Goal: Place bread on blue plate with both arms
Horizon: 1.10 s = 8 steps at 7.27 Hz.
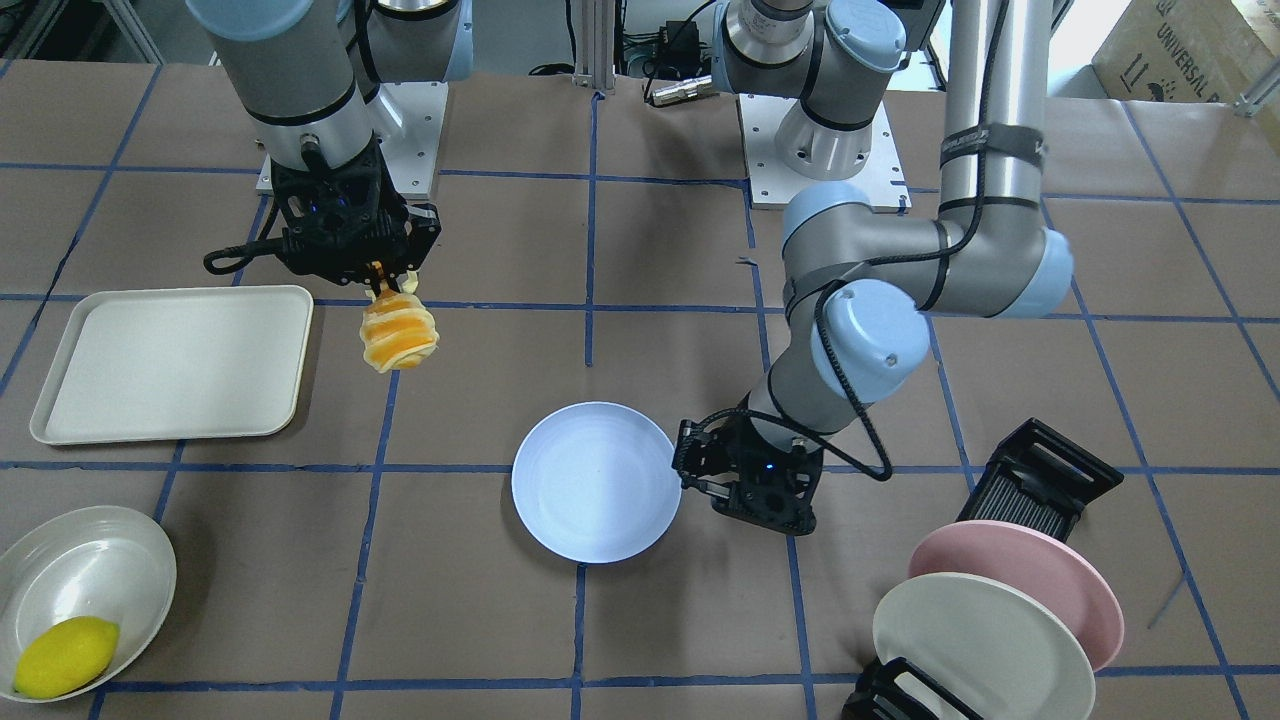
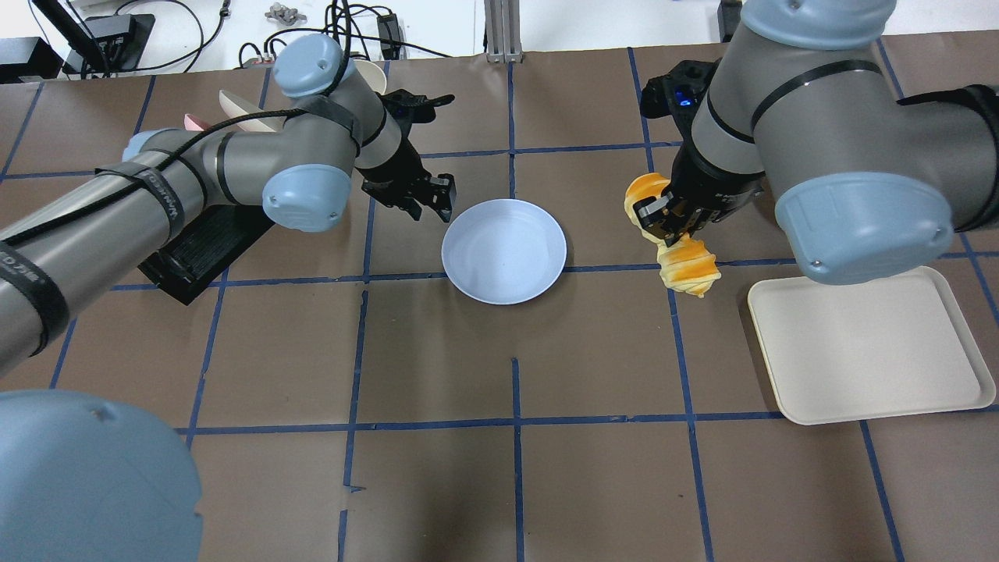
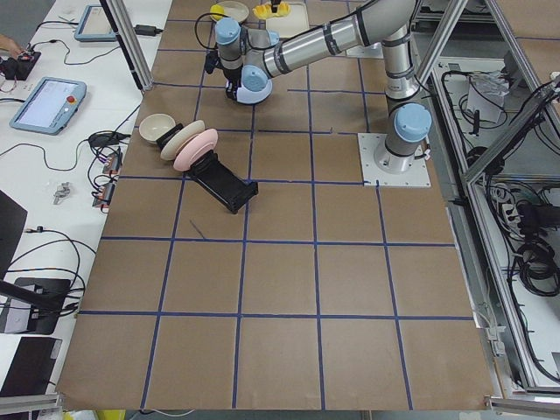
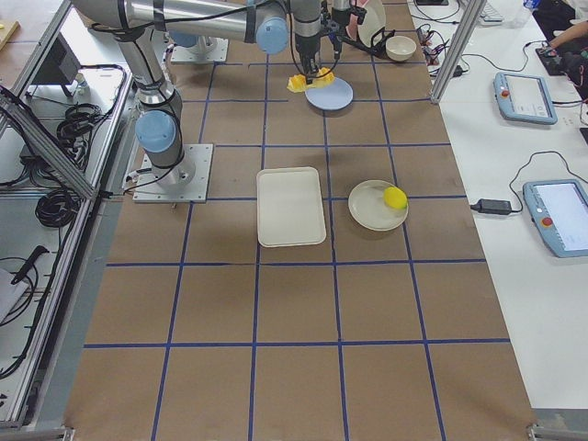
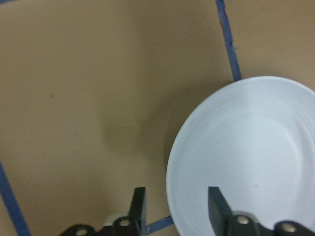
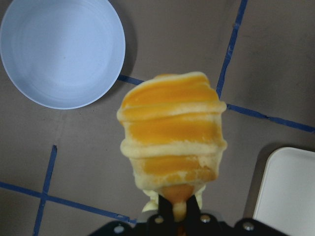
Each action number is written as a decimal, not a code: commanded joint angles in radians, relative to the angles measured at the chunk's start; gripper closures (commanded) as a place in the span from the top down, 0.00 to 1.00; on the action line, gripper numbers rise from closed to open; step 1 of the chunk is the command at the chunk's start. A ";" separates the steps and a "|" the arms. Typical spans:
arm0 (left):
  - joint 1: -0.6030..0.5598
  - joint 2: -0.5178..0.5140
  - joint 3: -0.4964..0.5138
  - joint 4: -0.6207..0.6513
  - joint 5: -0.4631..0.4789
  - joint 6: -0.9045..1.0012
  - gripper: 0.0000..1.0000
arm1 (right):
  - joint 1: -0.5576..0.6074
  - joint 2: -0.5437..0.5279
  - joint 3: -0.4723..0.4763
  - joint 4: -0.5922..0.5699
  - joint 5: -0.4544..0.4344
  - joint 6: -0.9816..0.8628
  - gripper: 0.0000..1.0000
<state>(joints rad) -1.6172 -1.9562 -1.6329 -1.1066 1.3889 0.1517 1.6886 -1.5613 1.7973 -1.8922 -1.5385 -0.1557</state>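
My right gripper (image 1: pixel 385 275) is shut on one end of the bread (image 1: pixel 400 335), a ridged orange and cream loaf. The bread hangs below the gripper, above the table between the tray and the blue plate (image 1: pixel 595 480). In the right wrist view the bread (image 6: pixel 172 128) fills the centre and the plate (image 6: pixel 61 49) lies at upper left. My left gripper (image 2: pixel 433 204) is open and raised above the plate's (image 2: pixel 503 250) rim. In the left wrist view its fingers (image 5: pixel 139 206) stand either side of the plate's edge (image 5: pixel 246 157). The plate is bare.
A cream tray (image 1: pixel 170 365) lies on the right arm's side. A pale bowl (image 1: pixel 90 570) holds a yellow lemon (image 1: pixel 65 655). A black rack (image 1: pixel 1040 480) on the left arm's side holds a pink plate (image 1: pixel 1040 570) and a cream plate (image 1: pixel 980 640).
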 commanded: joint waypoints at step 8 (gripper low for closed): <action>0.091 0.269 0.214 -0.599 0.173 -0.011 1.00 | 0.264 0.561 -0.243 -0.370 -0.043 0.274 0.01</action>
<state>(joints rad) -1.5448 -1.6888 -1.4343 -1.6937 1.5633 0.1428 1.9514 -1.0196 1.5562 -2.2620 -1.5794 0.1183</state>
